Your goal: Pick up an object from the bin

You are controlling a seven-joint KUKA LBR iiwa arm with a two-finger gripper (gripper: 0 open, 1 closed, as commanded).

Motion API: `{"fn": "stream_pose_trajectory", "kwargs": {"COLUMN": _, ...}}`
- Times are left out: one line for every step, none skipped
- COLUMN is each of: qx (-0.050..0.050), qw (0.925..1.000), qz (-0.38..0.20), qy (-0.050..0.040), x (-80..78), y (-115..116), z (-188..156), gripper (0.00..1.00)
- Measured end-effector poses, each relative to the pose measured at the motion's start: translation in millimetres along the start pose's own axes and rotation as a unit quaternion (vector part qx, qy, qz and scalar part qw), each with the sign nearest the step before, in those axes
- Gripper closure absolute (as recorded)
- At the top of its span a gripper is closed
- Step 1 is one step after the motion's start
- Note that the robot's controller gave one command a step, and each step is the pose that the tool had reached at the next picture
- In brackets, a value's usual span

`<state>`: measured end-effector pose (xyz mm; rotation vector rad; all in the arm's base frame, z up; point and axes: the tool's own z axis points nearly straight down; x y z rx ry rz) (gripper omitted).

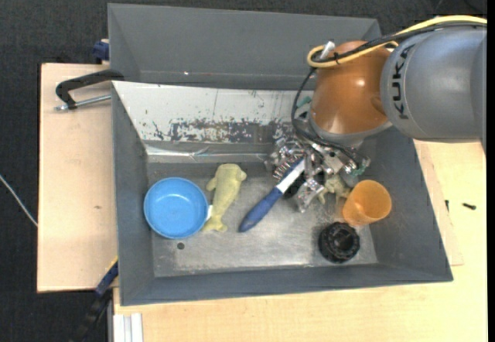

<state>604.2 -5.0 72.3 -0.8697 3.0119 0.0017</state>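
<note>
1. Camera view, from above: grey metal bin (130, 193), with the arm (441, 85) reaching in from the right.
2. Gripper (309, 174): low over the right half of the floor, beneath the orange wrist cover (348, 97); apart or together, cannot tell.
3. Blue-handled tool (263, 209) with a white and black head: aslant on the floor, head end up against the gripper, handle pointing lower left; clamped or merely touched, cannot tell.
4. Orange cup (367, 203): just right of the gripper, with a black round piece (339, 242) below the cup.
5. Pale yellow soft toy (223, 195) and blue bowl (174, 209): left of the tool, just beside each other.
</note>
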Motion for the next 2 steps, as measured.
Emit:
{"fn": "stream_pose_trajectory", "kwargs": {"qx": 0.000, "qw": 1.0000, "qz": 0.001, "qy": 0.0010, "x": -1.6, "y": -0.1, "z": -1.6, "gripper": 0.00}}
{"fn": "stream_pose_trajectory", "kwargs": {"qx": 0.000, "qw": 1.0000, "qz": 0.001, "qy": -0.0014, "x": -3.2, "y": 0.4, "z": -2.6, "gripper": 1.00}}
